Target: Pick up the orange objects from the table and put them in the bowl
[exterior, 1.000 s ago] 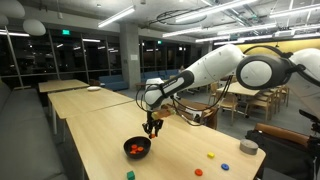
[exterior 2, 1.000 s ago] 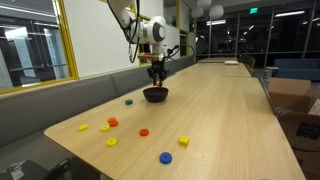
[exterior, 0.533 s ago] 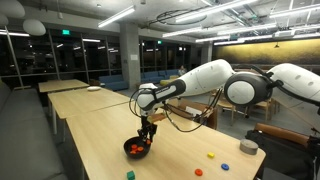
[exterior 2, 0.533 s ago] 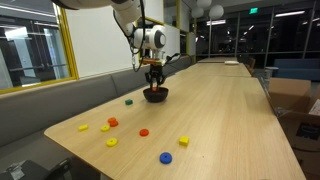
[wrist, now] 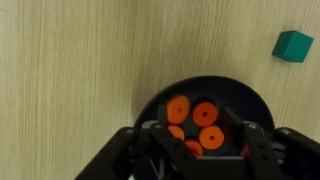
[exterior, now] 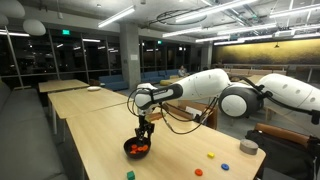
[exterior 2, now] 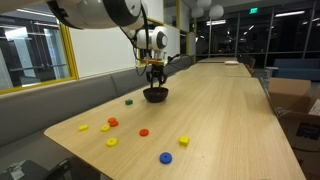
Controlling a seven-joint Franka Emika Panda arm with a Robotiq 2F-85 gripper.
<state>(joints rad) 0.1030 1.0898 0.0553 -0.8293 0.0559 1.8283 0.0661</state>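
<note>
- The tabletop [exterior: 90, 130] [exterior 2: 235, 110] is long, of pale wood, and carries everything here.
- The arm [exterior: 205, 85] [exterior 2: 100, 10] reaches out over it and bends down at the wrist.
- The end effector [exterior: 145, 135] [exterior 2: 155, 80] [wrist: 203, 130] points straight down, right above the bowl. In the wrist view its fingers [wrist: 160, 135] stand partway apart with nothing clamped between them. The bowl's contents show through the gap.
- The bowl [exterior: 136, 149] [exterior 2: 154, 95] [wrist: 215, 85] is black and round. It sits upright on the tabletop, well apart from the loose pieces.
- A grey cup [exterior: 247, 146] stands near the tabletop's edge in an exterior view.
- Orange pieces [wrist: 205, 113] [exterior: 138, 151] lie inside the bowl. The wrist view shows about five flat round ones packed close together.
- Three more orange pieces [exterior 2: 113, 122] lie loose on the tabletop, well apart from the bowl. Two sit among the yellow ones and the third [exterior 2: 144, 132] is nearer the middle.
- Yellow pieces [exterior 2: 105, 128] lie scattered around those.
- A blue piece [exterior 2: 165, 157] lies closest to the tabletop's near end.
- A green block [wrist: 293, 45] [exterior 2: 128, 101] lies near the bowl, not touching it.
</note>
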